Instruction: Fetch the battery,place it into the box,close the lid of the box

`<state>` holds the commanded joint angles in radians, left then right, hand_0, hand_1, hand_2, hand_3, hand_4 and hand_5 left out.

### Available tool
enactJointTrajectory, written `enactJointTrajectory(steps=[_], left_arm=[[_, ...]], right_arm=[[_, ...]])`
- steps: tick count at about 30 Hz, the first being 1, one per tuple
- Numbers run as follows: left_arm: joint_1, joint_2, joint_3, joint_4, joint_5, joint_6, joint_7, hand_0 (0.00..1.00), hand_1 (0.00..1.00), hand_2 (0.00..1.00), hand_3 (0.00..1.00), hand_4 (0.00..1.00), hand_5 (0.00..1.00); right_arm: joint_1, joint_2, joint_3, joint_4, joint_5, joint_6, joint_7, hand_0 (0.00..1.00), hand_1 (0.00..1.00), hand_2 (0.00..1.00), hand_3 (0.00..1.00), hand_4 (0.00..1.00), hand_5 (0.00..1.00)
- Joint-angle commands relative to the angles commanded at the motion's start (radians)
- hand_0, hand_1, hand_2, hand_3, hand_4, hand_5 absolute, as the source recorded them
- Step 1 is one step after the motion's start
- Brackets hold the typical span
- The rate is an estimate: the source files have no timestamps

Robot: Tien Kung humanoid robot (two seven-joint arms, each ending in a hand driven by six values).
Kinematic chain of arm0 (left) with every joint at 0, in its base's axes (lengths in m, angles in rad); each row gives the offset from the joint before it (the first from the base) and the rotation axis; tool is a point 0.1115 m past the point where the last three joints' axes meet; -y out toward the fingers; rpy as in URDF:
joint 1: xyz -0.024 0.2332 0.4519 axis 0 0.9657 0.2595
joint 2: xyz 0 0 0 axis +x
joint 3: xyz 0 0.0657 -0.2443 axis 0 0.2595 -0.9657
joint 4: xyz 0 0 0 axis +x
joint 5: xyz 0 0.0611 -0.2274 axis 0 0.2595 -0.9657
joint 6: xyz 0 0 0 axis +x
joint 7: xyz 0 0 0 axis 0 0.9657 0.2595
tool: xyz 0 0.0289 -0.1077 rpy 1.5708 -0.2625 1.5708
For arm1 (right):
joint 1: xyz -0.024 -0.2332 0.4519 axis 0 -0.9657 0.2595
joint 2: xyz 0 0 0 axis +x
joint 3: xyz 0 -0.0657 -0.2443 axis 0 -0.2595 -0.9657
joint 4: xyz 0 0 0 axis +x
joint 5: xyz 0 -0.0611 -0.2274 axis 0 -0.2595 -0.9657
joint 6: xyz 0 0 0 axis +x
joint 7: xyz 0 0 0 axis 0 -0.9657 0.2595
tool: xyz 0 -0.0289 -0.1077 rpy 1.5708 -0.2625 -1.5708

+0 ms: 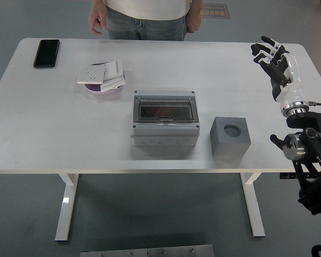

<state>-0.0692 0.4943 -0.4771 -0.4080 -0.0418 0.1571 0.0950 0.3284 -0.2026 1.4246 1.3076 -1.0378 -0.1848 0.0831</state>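
The battery cannot be made out for certain anywhere on the worktop (32, 118); nothing in view clearly reads as one, so finding it is the first thing to get right. At the far left lies a black phone (46, 53), and to its right a pink dish (103, 88) carries flat white pieces stacked on it. In the middle sits the box (165, 124), grey with a dark see-through lid (165, 111) that appears to lie shut. If so, the lid needs lifting before anything can go inside. Just right of the box stands a grey cube (230, 136) with a round hole in its top, a likely holder, though the hole's contents are too dark to read. At the far right the right hand (273, 53) hovers over the worktop's back corner, fingers (263, 49) spread and holding nothing. A good approach comes down from above, well clear of the cube's edges. A person (144, 16) stands at the far side, hands (98, 21) hanging off the worktop.
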Motion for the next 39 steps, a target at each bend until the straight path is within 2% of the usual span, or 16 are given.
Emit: enactJointTrajectory(steps=[3, 4, 9, 10, 15, 16, 21, 22, 39], left_arm=[[-0.002, 0.000, 0.000, 0.000, -0.001, 0.000, 0.000, 0.584, 0.730, 0.645, 0.598, 0.713, 0.245], [-0.003, -0.001, -0.001, 0.000, -0.001, 0.000, -0.001, 0.585, 0.731, 0.646, 0.598, 0.712, 0.245], [-0.006, -0.003, 0.005, 0.001, -0.008, -0.002, -0.005, 0.585, 0.731, 0.646, 0.598, 0.712, 0.245], [-0.007, -0.003, 0.008, 0.001, -0.012, -0.003, -0.007, 0.585, 0.731, 0.646, 0.598, 0.712, 0.245], [-0.005, -0.003, 0.018, 0.002, -0.029, -0.005, -0.015, 0.585, 0.731, 0.646, 0.598, 0.712, 0.245], [-0.005, -0.003, 0.020, 0.003, -0.031, -0.005, -0.017, 0.585, 0.731, 0.646, 0.598, 0.712, 0.245], [-0.005, -0.004, 0.024, 0.003, -0.036, -0.006, -0.020, 0.585, 0.731, 0.646, 0.598, 0.712, 0.245], [-0.006, -0.005, 0.024, 0.003, -0.037, -0.006, -0.021, 0.585, 0.732, 0.645, 0.597, 0.712, 0.245], [-0.007, -0.007, 0.014, 0.002, -0.020, -0.001, -0.014, 0.590, 0.732, 0.645, 0.598, 0.712, 0.246]], right_arm=[[0.001, -0.004, 0.008, -0.001, 0.023, 0.005, 0.002, 0.779, 0.725, 0.736, 0.780, 0.925, 0.369], [0.001, -0.005, 0.011, -0.002, 0.031, 0.006, 0.004, 0.780, 0.726, 0.735, 0.780, 0.927, 0.414], [0.001, -0.004, 0.018, -0.013, 0.097, 0.011, 0.028, 0.780, 0.726, 0.735, 0.780, 0.927, 0.414], [0.001, -0.003, 0.018, -0.016, 0.116, 0.012, 0.036, 0.783, 0.728, 0.735, 0.780, 0.920, 0.751], [0.000, 0.000, 0.014, -0.030, 0.213, 0.019, 0.082, 0.783, 0.728, 0.735, 0.780, 0.920, 0.751], [0.001, 0.001, 0.013, -0.033, 0.233, 0.020, 0.090, 0.779, 0.728, 0.734, 0.777, 0.934, 0.897], [0.004, 0.001, 0.016, -0.035, 0.274, 0.020, 0.109, 0.779, 0.728, 0.734, 0.777, 0.934, 0.897], [0.004, 0.001, 0.017, -0.035, 0.276, 0.019, 0.111, 0.759, 0.719, 0.728, 0.769, 0.936, 0.921], [0.003, 0.004, 0.033, -0.037, 0.266, 0.014, 0.110, 0.757, 0.716, 0.726, 0.766, 0.933, 0.898]])
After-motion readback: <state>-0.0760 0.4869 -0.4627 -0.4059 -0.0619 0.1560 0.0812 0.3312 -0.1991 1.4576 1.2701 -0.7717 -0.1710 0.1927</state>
